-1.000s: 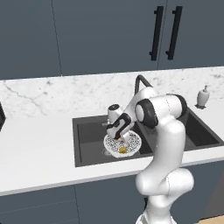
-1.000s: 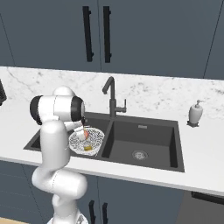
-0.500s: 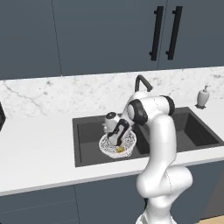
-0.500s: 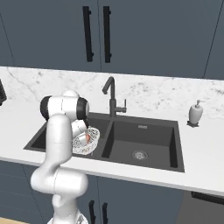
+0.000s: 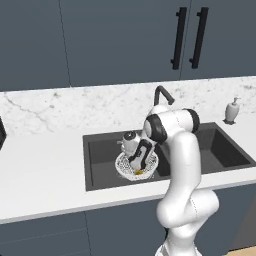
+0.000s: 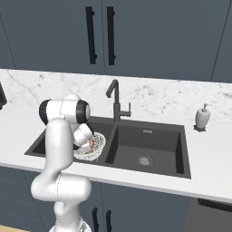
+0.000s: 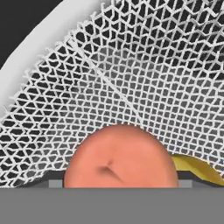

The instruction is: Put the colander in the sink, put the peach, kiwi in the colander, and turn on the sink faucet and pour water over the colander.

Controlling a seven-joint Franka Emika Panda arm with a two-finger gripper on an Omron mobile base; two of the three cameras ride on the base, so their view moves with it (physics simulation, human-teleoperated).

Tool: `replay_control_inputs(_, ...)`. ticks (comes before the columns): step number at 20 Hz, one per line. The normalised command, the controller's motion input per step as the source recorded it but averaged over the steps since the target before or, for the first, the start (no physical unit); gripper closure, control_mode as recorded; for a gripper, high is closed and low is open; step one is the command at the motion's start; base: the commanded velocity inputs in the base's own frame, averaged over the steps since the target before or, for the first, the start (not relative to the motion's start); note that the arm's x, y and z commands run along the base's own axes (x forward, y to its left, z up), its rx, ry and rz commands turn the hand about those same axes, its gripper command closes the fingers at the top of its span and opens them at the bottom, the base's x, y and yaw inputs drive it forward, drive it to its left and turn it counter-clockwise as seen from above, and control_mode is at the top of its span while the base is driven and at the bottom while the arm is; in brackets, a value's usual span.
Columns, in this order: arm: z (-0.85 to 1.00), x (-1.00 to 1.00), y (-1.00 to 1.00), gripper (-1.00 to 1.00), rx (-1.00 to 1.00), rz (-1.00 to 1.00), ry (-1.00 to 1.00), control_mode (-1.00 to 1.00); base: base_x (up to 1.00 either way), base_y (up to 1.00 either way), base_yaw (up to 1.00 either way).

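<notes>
A: Lying where, the peach (image 7: 120,157)?
B: Sitting low in the colander (image 7: 144,78), filling the 6 o'clock part of the hand view, with the kiwi (image 7: 197,169) peeking out at its 4 o'clock, olive-yellow against the mesh.
A: And the colander itself?
B: Resting in the left basin of the sink (image 5: 100,170), at about 7 o'clock from the sink faucet (image 6: 115,102) in the right base view.
A: Gripper (image 5: 138,164) doing what?
B: Reaching down into the colander, jaws standing spread; gripping the peach or merely flanking it, cannot tell, tips hidden behind the fruit up close.
A: Differing how, the base views?
B: Left one showing a yellowish bit of fruit under the hand; right one showing a pink sliver of peach (image 6: 92,143) beside the wrist, plus the right basin's steel drain (image 6: 144,160) and the soap dispenser (image 6: 202,118) at 3 o'clock on the counter (image 6: 217,154).
</notes>
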Motion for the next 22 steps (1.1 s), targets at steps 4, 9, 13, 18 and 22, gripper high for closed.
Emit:
replay_control_inputs(4,0.01,-0.17,-0.49,-1.00,0.09,0.00,-0.17,-1.00,0.00,0.00,0.00)
replay_control_inputs(9,0.35,-0.02,-0.13,-1.00,0.04,0.00,-0.14,-1.00,0.00,0.00,0.00)
replay_control_inputs(13,0.86,-0.15,0.02,-1.00,0.00,0.00,-0.09,-1.00,0.00,0.00,0.00)
replay_control_inputs(18,1.00,-0.47,0.15,-1.00,0.00,0.00,-0.15,-1.00,0.00,0.00,0.00)
replay_control_inputs(22,1.00,-0.69,0.24,-1.00,0.00,0.00,-0.27,-1.00,0.00,0.00,0.00)
